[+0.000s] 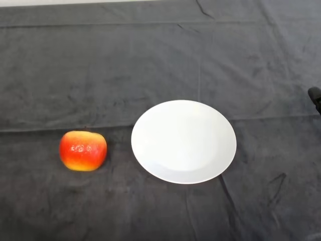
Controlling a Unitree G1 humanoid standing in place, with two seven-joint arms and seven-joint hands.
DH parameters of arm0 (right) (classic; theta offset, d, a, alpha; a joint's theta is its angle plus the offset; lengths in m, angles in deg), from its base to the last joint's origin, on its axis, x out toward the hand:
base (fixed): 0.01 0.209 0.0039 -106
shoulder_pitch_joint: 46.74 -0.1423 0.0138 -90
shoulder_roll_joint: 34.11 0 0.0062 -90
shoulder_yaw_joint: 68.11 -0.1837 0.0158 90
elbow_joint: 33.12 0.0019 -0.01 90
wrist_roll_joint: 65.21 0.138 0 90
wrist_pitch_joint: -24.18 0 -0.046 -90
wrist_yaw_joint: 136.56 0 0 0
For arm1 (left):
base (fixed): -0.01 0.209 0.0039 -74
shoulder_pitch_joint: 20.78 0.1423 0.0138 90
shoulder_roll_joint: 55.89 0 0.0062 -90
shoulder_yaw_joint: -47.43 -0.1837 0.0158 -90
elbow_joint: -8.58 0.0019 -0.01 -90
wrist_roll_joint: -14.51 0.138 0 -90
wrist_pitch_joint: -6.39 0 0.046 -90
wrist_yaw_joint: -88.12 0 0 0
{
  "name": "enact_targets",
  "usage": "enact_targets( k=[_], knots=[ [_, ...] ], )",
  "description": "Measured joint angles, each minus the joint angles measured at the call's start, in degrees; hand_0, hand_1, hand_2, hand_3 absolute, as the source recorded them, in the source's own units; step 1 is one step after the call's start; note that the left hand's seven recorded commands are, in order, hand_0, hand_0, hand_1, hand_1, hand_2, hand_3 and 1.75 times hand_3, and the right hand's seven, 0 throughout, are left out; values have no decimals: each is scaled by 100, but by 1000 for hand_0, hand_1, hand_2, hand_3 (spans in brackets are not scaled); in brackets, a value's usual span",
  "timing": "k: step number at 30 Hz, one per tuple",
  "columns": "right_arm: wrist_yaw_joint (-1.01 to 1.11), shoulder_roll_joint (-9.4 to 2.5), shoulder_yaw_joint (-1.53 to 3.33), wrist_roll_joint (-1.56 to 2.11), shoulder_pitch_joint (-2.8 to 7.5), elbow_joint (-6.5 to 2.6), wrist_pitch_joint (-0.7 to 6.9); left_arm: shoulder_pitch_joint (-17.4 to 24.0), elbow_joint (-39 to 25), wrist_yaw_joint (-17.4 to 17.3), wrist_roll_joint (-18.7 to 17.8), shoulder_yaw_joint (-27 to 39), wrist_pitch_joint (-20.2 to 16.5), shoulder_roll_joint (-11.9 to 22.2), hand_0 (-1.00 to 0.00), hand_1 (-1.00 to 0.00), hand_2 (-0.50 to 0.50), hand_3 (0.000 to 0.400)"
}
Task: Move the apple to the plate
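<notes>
A round red apple with yellow patches and a glossy skin (pixel 83 150) is sitting on the dark grey cloth (pixel 100 65) covering the table, in the left half of the head view and slightly toward the near edge. It is resting upright, its shallow stem dimple facing up and back, and a small highlight is showing on its front. Nothing is touching it.

Just to its right, apart from it by a narrow strip of cloth, a plain white round plate (pixel 183 141) is lying flat near the middle of the view. The plate is holding nothing, so the apple is not yet on it.

The cloth is lying in soft folds, with a long crease running across behind both things and smaller wrinkles nearer the front right.

At the far right edge, a small dark object (pixel 315 97) is showing, too little of it visible to tell what it is.
</notes>
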Motion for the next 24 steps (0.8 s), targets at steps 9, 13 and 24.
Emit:
enact_targets(
  k=[9, 13, 24],
  knots=[
    [0, 0, 0, 0, 0, 0, 0, 10, 0, -130, 125, -54, 107, 13, 0, 0, 0, 0],
    [0, 0, 0, 0, 0, 0, 0, 39, 0, -254, 257, -198, 193, 23, 0, 0, 0, 0],
    [1, 2, -1, 0, -2, 0, -3, 5, -99, 16, 979, -1010, 300, -241, 0, 0, 0, 0]
  ],
)
